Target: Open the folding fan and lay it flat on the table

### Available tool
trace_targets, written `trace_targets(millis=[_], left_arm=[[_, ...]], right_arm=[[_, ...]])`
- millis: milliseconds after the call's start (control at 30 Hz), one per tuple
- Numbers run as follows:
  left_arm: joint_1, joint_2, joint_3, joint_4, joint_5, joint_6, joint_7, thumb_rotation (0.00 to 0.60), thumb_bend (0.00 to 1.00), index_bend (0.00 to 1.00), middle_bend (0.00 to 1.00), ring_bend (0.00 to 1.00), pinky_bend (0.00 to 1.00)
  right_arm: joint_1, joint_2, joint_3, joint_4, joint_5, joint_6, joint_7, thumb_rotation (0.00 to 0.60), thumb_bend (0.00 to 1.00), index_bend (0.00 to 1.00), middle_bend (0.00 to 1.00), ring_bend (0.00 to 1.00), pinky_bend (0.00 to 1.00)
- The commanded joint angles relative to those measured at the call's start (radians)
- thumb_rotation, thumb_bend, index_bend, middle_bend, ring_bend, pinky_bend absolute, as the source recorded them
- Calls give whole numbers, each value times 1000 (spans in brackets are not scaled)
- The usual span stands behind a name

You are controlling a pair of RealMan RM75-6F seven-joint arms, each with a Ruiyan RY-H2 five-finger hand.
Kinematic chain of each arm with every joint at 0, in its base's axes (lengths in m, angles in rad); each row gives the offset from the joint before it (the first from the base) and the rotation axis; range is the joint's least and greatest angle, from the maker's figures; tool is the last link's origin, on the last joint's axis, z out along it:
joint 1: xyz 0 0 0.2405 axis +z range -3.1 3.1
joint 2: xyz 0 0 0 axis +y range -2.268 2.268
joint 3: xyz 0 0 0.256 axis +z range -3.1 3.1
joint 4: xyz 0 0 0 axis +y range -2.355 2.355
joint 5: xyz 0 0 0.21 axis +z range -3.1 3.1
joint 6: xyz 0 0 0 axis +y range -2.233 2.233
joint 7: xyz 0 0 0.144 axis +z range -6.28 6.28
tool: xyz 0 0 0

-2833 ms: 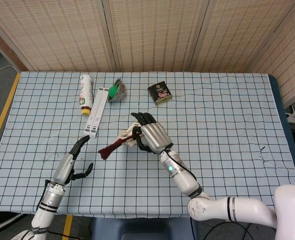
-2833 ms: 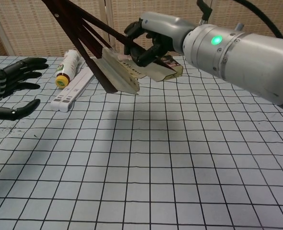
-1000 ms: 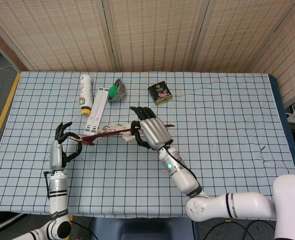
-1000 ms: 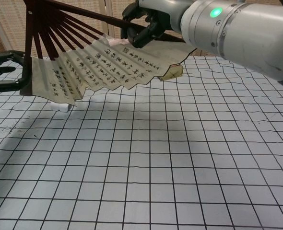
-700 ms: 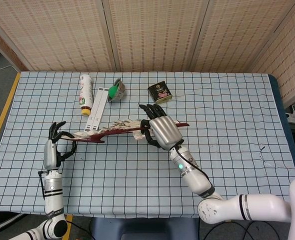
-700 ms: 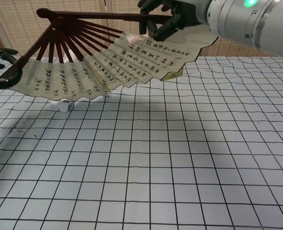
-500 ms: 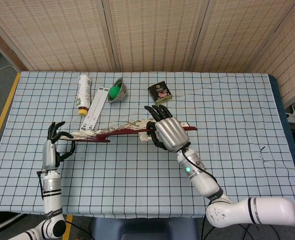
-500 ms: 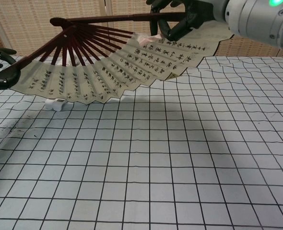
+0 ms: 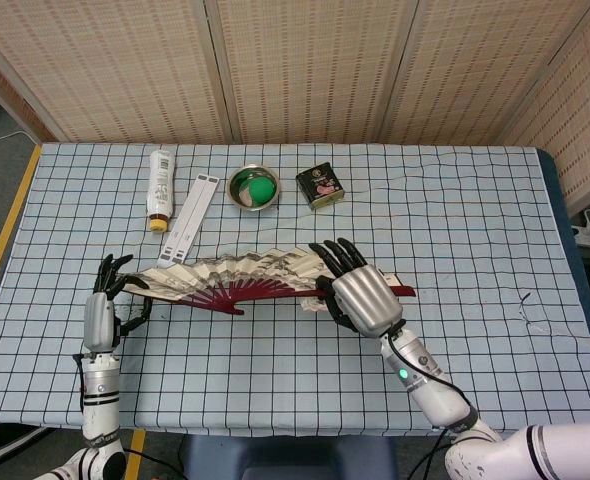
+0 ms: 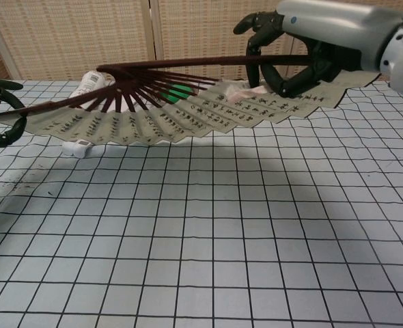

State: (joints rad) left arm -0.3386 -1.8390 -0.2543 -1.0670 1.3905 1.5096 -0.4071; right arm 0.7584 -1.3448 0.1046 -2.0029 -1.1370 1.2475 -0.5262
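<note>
The folding fan (image 9: 245, 275) is spread wide and held above the checked table (image 9: 475, 230), its cream leaf covered in columns of dark calligraphy — too small to read. The right hand (image 9: 360, 295) grips one dark red outer rib; the left hand (image 9: 103, 300) pinches the other end. Behind stand a white bottle (image 9: 158, 188), a white strip (image 9: 191, 219), a bowl with a green ball (image 9: 253, 187) and a dark tin (image 9: 320, 185) — label illegible.

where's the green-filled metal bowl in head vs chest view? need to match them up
Head view: the bowl sits at the table's far side, upper centre-left, between the white strip and the dark tin.
Chest view: only a green patch shows, through the fan's ribs, upper centre.
Shared landmark: the open fan, held by both hands, in front of the bowl.
</note>
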Motion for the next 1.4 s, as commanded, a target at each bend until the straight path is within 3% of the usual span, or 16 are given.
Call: trace_targets(millis=[33,300,400,467,667,867,967,1067,1133,1267,1333,1400], left_arm=[[13,-17,35,52,29,23,-10,600,433,435,139,0,110],[39,-68,106,199,68,25,-50,600,432,313,120,0,111],[42,-78,110,227,68,16,-70,600,432,313,120,0,111],[43,-79,111,237,70,19,-80,600,432,313,120,0,111],[43,-69,116,229,85,28,-97,600,432,276,119,0,111],[46,-47,124,200,91,21,-104,600,431,200,98,0,110],[55,1,140,139,106,20,-118,600,431,167,77,0,110],[79,89,184,36,140,32,-89,600,431,99,24,0,109],[108,211,258,-85,183,24,-50,600,431,25,0,0,107],[180,437,364,-272,233,61,82,600,430,4,0,0,98],[197,560,422,-354,228,14,221,591,429,2,0,0,92],[217,642,439,-431,193,-1,370,588,425,0,0,0,86]], right_arm=[[-65,9,-88,-10,-78,36,-30,600,765,511,44,0,0],[-158,-8,-205,46,-139,26,-20,600,765,338,41,0,0],[-179,10,-240,58,-125,-3,-33,600,748,131,11,0,0],[-190,32,-260,56,-101,-23,-58,600,646,11,0,0,0],[-190,89,-270,43,-11,-97,-86,600,185,0,0,0,0],[-165,125,-265,34,37,-169,-87,600,55,0,0,0,0],[-140,180,-266,16,66,-240,-61,600,46,0,0,0,0],[-190,242,-265,-21,-21,-143,-23,600,46,0,0,0,0],[-274,279,-273,-26,-128,7,19,600,46,0,0,0,0],[-460,335,-322,26,-266,277,87,600,49,0,0,0,0],[-547,352,-344,71,-292,374,138,600,50,0,0,0,0],[-612,357,-355,113,-289,428,201,600,50,0,0,0,0]])
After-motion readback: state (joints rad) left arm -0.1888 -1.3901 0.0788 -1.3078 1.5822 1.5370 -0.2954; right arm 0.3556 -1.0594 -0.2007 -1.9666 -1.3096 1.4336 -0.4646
